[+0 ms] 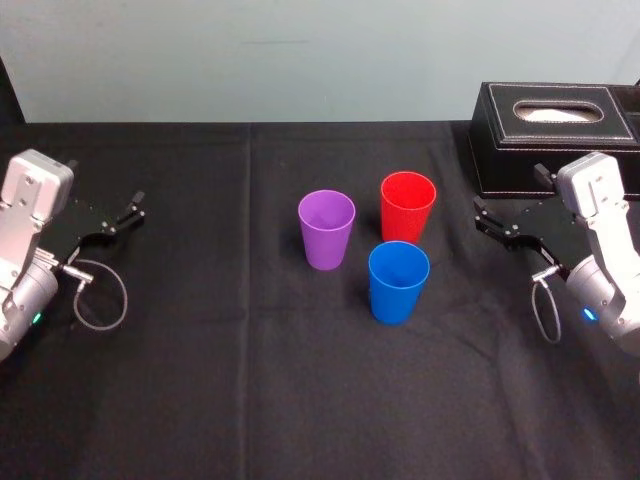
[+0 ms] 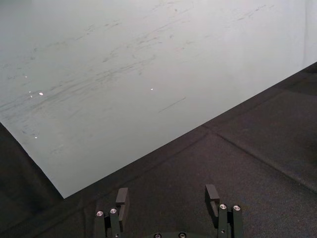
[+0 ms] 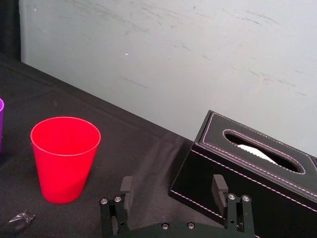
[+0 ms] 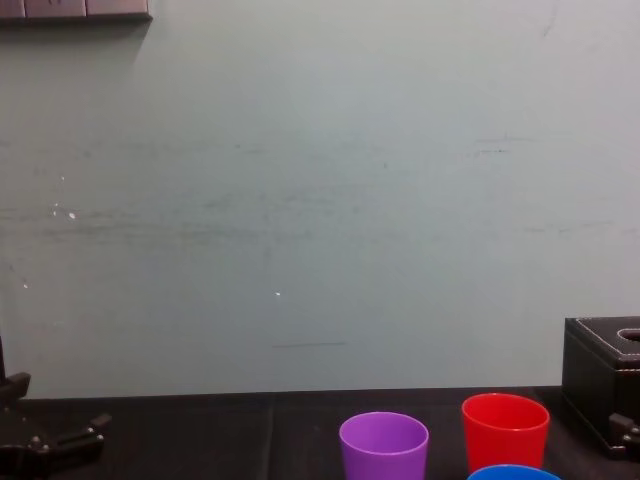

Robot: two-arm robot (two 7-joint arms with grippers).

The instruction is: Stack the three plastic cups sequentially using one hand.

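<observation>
Three upright plastic cups stand apart mid-table: the purple cup [image 1: 327, 230] on the left, the red cup [image 1: 407, 205] behind and to its right, the blue cup [image 1: 398, 282] nearest me. The chest view shows purple [image 4: 384, 447], red [image 4: 505, 430] and the blue rim [image 4: 512, 472]. My right gripper [image 1: 485, 218] rests right of the cups, open and empty. In the right wrist view it [image 3: 173, 186] points between the red cup [image 3: 64, 158] and the box. My left gripper [image 1: 128, 212] sits at the far left, open [image 2: 167, 196] with nothing between its fingers.
A black stitched tissue box [image 1: 553, 135] stands at the back right, just behind the right gripper, and also shows as the box [image 3: 252, 173] in the right wrist view. A black cloth [image 1: 250, 380] covers the table. A pale wall [image 4: 300, 200] rises behind it.
</observation>
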